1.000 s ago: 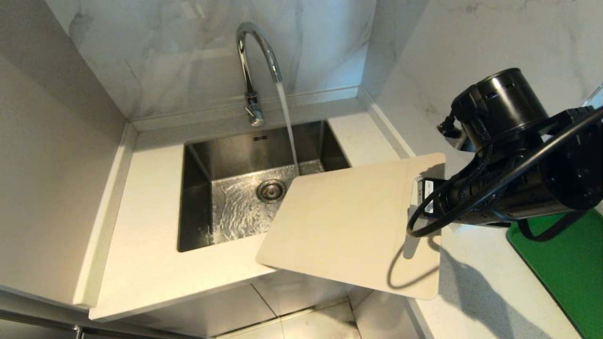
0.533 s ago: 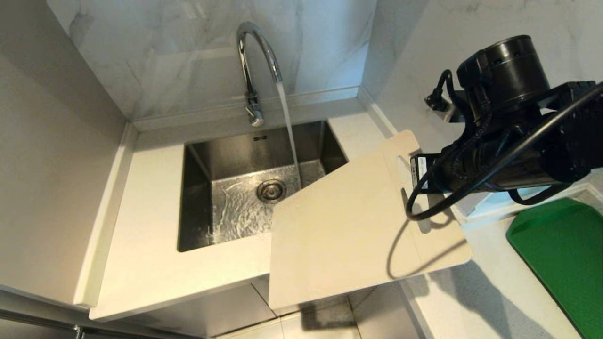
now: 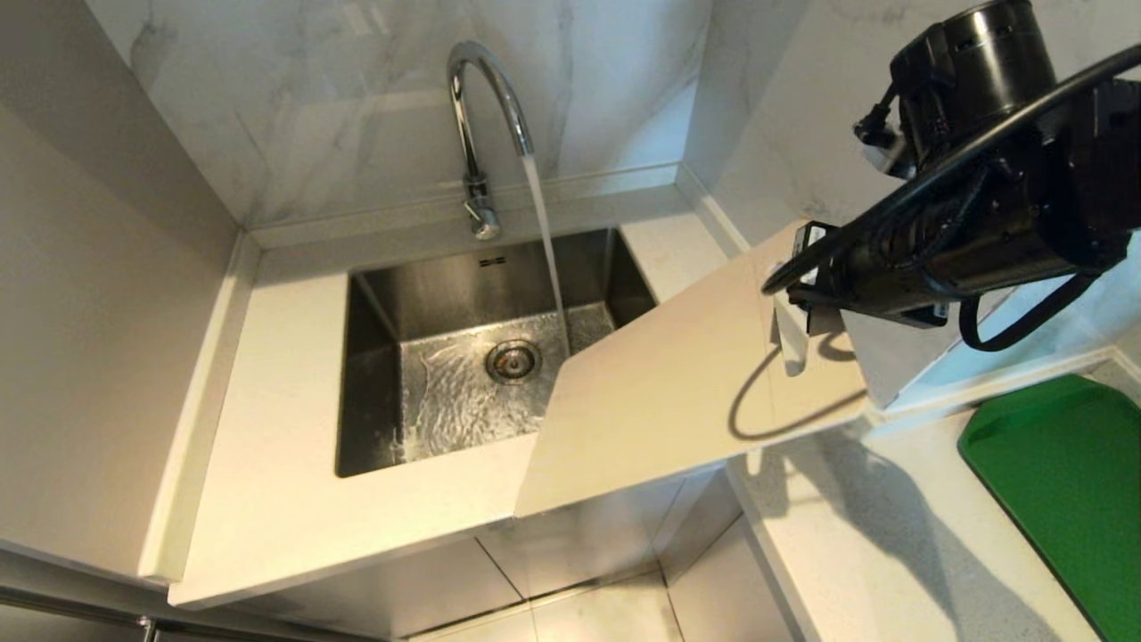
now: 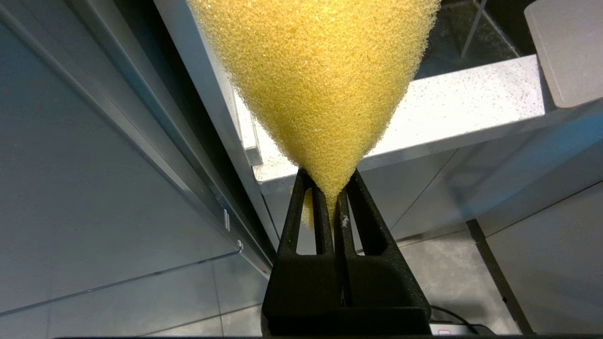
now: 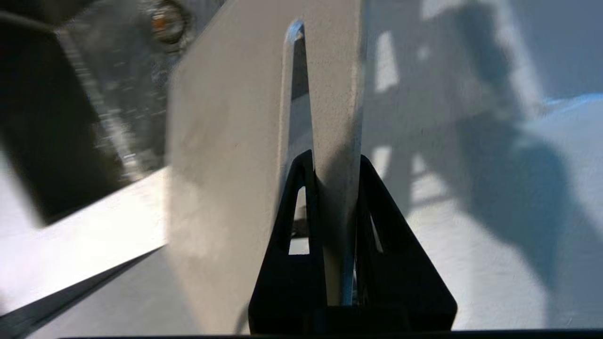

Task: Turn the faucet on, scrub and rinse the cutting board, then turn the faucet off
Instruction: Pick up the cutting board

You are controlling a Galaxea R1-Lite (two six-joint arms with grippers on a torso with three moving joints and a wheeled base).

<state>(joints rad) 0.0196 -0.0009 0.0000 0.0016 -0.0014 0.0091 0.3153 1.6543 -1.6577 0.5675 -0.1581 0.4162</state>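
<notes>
Now the right tool point(image 3: 807, 299) is gripping the cutting board point(image 3: 677, 392) by its handle end, its jaws pinching the strip beside the slot. It is carrying the board, tilted, in the air at the corner of the desk point(image 3: 285, 499) — the far lower corner of the board is reaching over the right edge of the steel sink point(image 3: 374, 374). The chrome gooseneck faucet point(image 3: 477, 116) is running; its stream is falling into the basin just beside the board's upper edge, not yet on it.

To do this step well, the board probably needs swinging further over the basin, sloped toward the drain, so water runs across its face and drips inside the sink rather than onto the desk or floor. The grip is thin and near one edge, so slow motion seems wise — a wet board could pivot or slip.

The head view is showing the water, the sink and the board's position, but not the left arm at all. The left wrist view is supplying that: the left tool point(image 4: 332, 188) is pinching a yellow sponge point(image 4: 315, 75), held well above desk height by the desk front. The right wrist view alone is showing the jaws clamped on the board's edge point(image 5: 337, 197).
</notes>
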